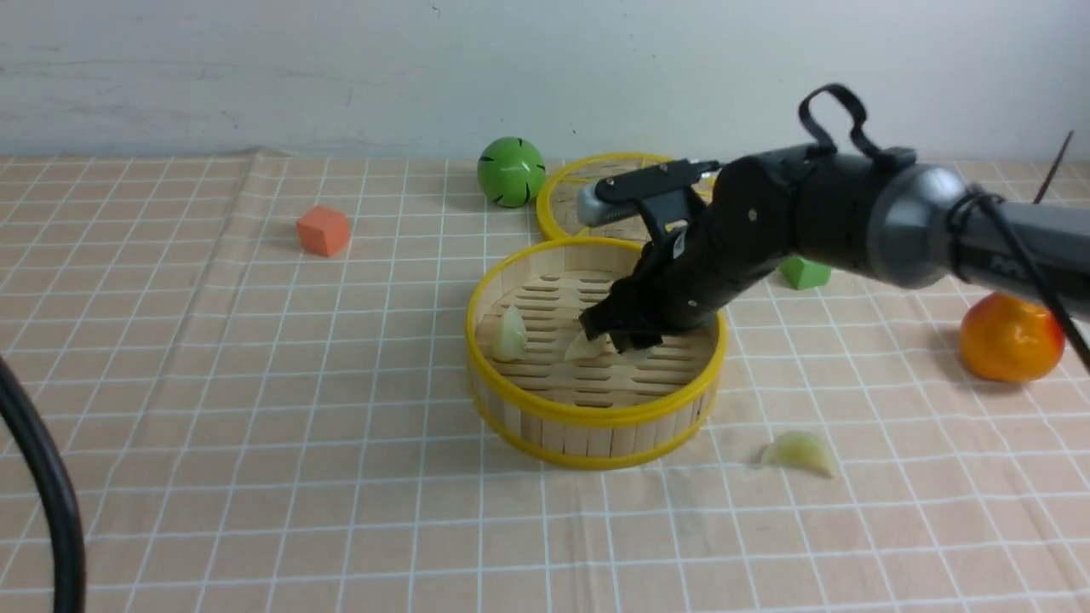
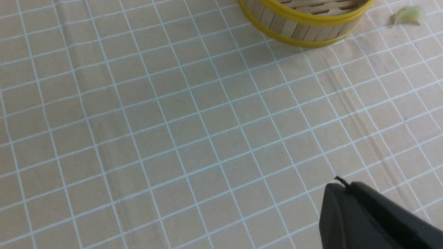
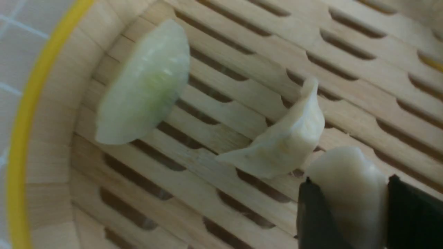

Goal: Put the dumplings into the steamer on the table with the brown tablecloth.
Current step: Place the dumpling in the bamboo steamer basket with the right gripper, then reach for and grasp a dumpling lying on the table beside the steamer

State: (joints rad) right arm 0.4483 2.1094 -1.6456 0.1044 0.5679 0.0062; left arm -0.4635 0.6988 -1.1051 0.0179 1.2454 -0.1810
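**Front view.** The steamer (image 1: 596, 426) stands at the centre of the tabletop (image 1: 170, 511), on the brown tablecloth (image 1: 341, 409). The right arm reaches over the steamer's far rim, with the right gripper (image 1: 615, 332) low inside the basket. A green dumpling (image 1: 509, 334) lies on the slatted floor near the left wall. A white dumpling (image 1: 586, 345) lies just beside the gripper tips. A loose dumpling (image 1: 799, 453) lies on the cloth outside the steamer, near its front right. The lid (image 1: 588, 191) lies flat behind the steamer. A green ball (image 1: 511, 170) sits beside the lid, and an orange cube (image 1: 324, 230) lies well to the left. A green cube (image 1: 805, 272) and an orange fruit (image 1: 1012, 336) are on the right.

**Left wrist view.** The left gripper (image 2: 367, 218) shows only as a dark body above bare cloth. Its fingers are together and hold nothing. The steamer's outer wall and the loose dumpling lie well apart from it.

**Right wrist view.** The right gripper's two dark fingers (image 3: 313, 218) are clamped on a held dumpling (image 3: 347, 197), one on each side. This dumpling is inside the steamer, just beside the white dumpling. The green dumpling rests against the wall, apart from both.
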